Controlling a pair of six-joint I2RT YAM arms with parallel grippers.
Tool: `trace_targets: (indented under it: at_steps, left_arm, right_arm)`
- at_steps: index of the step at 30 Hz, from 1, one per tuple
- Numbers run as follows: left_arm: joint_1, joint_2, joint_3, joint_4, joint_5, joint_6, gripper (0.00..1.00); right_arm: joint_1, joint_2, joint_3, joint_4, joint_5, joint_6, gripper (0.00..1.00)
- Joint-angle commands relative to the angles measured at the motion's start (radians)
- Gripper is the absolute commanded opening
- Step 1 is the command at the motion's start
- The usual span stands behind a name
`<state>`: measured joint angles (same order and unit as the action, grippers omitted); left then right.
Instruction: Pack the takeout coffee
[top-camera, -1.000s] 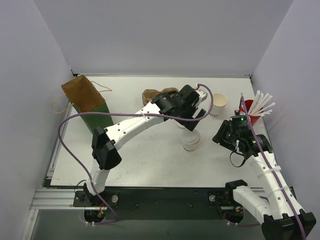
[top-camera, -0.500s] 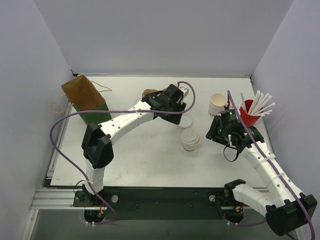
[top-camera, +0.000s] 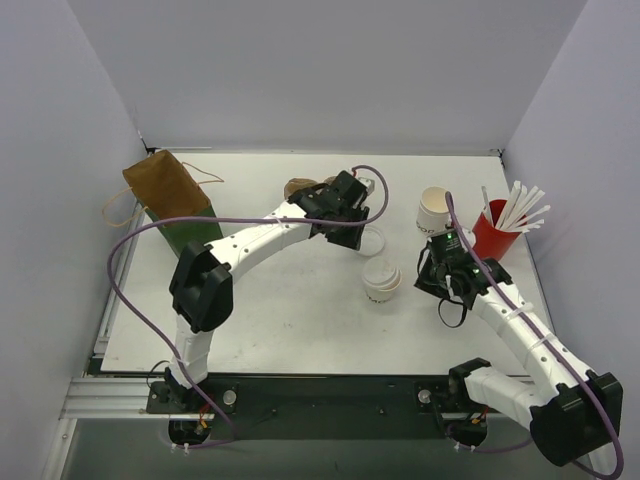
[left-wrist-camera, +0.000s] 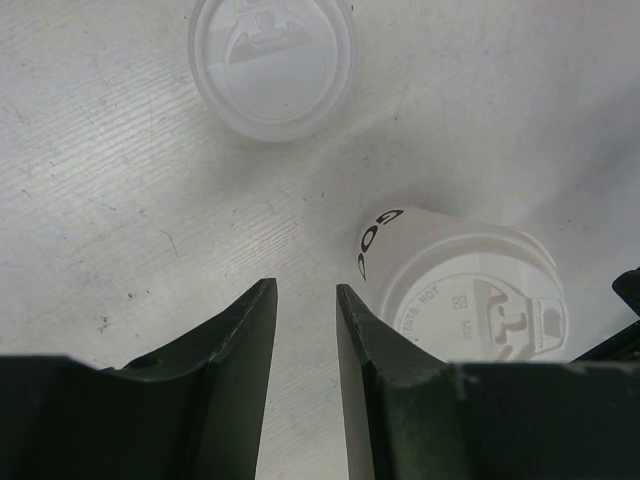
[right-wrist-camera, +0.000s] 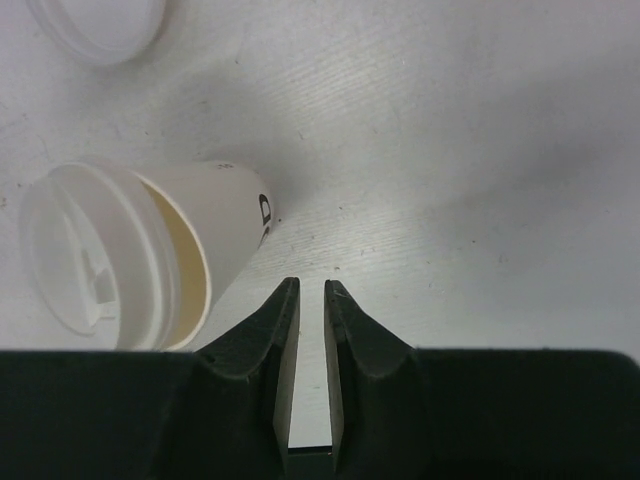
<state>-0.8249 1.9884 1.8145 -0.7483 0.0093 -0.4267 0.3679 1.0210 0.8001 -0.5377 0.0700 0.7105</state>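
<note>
One takeout coffee cup (top-camera: 382, 280) stands mid-table with a white lid sitting askew on it, also seen as the lidded cup (left-wrist-camera: 470, 300) and cup (right-wrist-camera: 215, 235) with tan inside showing. A second, open cup (top-camera: 435, 210) stands at the back right. A loose lid (top-camera: 372, 240) (left-wrist-camera: 272, 65) lies on the table. My left gripper (top-camera: 352, 230) (left-wrist-camera: 305, 290) hovers beside the loose lid, jaws narrowly open and empty. My right gripper (top-camera: 432, 278) (right-wrist-camera: 311, 285) sits just right of the lidded cup, jaws almost closed on nothing.
A brown paper bag (top-camera: 170, 195) stands at the back left. The brown pulp carrier (top-camera: 303, 188) lies behind the left arm. A red cup of white straws (top-camera: 495, 232) stands at the far right, close to the right arm.
The left gripper pulled back left from above the lidded cup and narrowed its jaws. The right gripper moved left toward that cup and closed to a slit.
</note>
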Motion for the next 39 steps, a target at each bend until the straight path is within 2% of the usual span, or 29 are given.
trace_targets:
  at_steps: [1,9,16,39]
  left_arm:
    - [-0.016,0.033,0.032,0.035,0.017,-0.021,0.4]
    - [-0.034,0.059,0.037,0.032,0.012,-0.029,0.39]
    - [-0.042,0.073,0.049,0.029,0.015,-0.029,0.39]
    - [-0.075,0.069,0.086,0.007,0.031,-0.026,0.39]
  right_arm:
    - [0.002,-0.015,-0.061,0.067,-0.009,0.059,0.12]
    - [0.0,0.001,-0.159,0.18,-0.062,0.127,0.08]
    - [0.0,0.028,-0.182,0.243,-0.101,0.141,0.07]
    - [0.003,0.071,-0.211,0.309,-0.133,0.159,0.06]
